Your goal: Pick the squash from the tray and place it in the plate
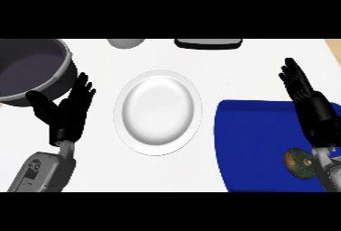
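Note:
A dark green squash (300, 163) lies on the blue tray (256, 144) at the lower right, partly hidden by my right forearm. My right hand (307, 99) is open above the tray's far right edge, fingers straight and pointing away, beyond the squash and not touching it. A white plate (158, 112) sits in the middle of the counter with nothing on it. At the left my left hand (66, 113) is open, fingers up, resting beside the plate.
A large grey pot (36, 72) stands at the far left, just behind my left hand. A grey rounded object (126, 43) and a dark flat item (208, 43) sit at the far edge.

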### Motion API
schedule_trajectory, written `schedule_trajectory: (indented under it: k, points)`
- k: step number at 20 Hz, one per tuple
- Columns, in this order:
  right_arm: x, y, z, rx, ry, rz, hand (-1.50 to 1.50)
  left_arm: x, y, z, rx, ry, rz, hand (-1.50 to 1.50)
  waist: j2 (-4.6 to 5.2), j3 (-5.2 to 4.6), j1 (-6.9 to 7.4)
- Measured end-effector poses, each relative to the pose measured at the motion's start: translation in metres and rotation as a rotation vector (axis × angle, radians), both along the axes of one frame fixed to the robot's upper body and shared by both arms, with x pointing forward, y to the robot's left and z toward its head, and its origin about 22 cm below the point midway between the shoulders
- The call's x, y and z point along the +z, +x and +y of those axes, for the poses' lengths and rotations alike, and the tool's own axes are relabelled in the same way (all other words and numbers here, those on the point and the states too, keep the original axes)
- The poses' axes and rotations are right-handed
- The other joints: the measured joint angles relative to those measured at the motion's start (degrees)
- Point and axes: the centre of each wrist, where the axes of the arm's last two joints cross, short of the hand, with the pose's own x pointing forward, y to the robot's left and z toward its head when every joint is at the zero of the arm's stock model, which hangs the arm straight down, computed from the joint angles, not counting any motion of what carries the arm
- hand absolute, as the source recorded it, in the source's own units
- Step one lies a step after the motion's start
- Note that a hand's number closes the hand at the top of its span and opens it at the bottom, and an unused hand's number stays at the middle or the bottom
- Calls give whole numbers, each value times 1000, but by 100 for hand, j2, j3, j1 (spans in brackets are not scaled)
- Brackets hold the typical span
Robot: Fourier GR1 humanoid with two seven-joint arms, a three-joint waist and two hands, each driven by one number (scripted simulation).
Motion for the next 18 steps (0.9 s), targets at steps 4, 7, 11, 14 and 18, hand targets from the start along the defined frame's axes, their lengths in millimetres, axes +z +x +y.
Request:
schedule_trajectory:
  k: [4,7,11,14,18]
  points:
    - [6,-5,8,298,72,31,150,-10,-10,6,3,72,25,0,-14,-15,-55]
    - [24,-8,14,538,15,-24,150,-21,-16,10,-5,129,61,0,-63,-26,-47]
    - [66,-6,-4,611,-322,-299,150,-35,-25,14,-8,163,117,0,-113,-18,-183]
    - [22,-11,-30,643,-212,-264,-150,-39,-30,16,-14,183,120,0,-7,4,-195]
    - [-24,-22,-54,758,46,-188,-150,-44,-35,10,-30,191,119,0,72,21,-138]
